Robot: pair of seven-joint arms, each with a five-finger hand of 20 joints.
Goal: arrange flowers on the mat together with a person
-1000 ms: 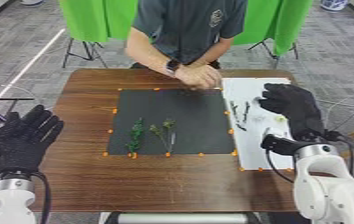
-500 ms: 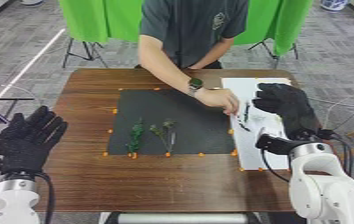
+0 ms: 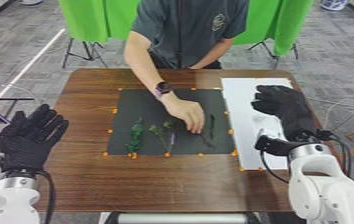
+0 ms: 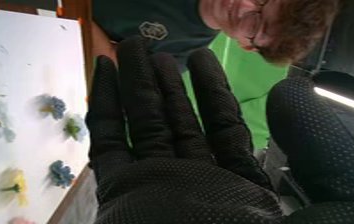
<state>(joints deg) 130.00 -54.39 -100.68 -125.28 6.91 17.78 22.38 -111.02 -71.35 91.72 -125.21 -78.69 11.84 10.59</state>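
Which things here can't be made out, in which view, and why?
- Head view: whether the person's hand grips the thin dark stem; its fingers hide the contact.
- Head view: part of the white sheet, covered by the robot's right hand.
- Right wrist view: the rest of the pink flower, cut off by the picture's edge.

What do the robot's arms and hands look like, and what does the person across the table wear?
The left arm and right arm are rounded and glossy white, with silver collars near the wrists and black cables alongside. The left hand and right hand wear black fabric gloves; the right glove has tiny pale dots. The person wears a dark, short-sleeved shirt and a dark watch.
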